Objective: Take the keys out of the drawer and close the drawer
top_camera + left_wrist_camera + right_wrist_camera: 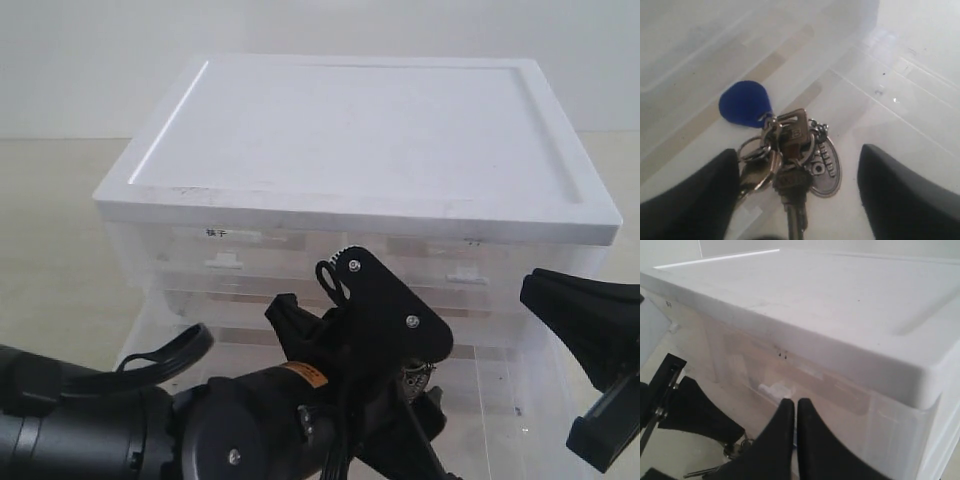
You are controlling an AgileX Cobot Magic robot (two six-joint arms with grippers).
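Left arm (250,420) fills the foreground of the exterior view, wrist bent down into the pulled-out bottom drawer (505,395) of the white cabinet (350,130).

Left gripper (797,167): jaws wide apart, holding nothing. Keys (790,150) lie flat on the drawer's clear floor between the two black fingers (695,200), not yet lifted. Blue fob (745,104) points away from the gripper. Oval metal tag (825,170) lies partly under the bunch.

Bunch sits off-centre. The ring cluster is just beside one finger, possibly touching; can't tell. The other finger is well apart from it.

Step in hand, as I read it: grasp the keys. Notes for doing it well:
- Shift sideways until the ring cluster is midway. Otherwise the near finger will likely shove the bunch across the slick plastic as the jaws close.
- Bring the tips down to the floor before closing. The keys are thin and flat, and a high pinch would skate over them.
- Close on the stacked key heads and rings, the thickest part. Fob and tag will dangle.
- Lift straight up, high enough to clear the drawer's front wall, before carrying out.

Right gripper (792,407): fingers pressed together, empty, hanging by the cabinet front above the drawer. It looks well placed to push the drawer shut afterwards.
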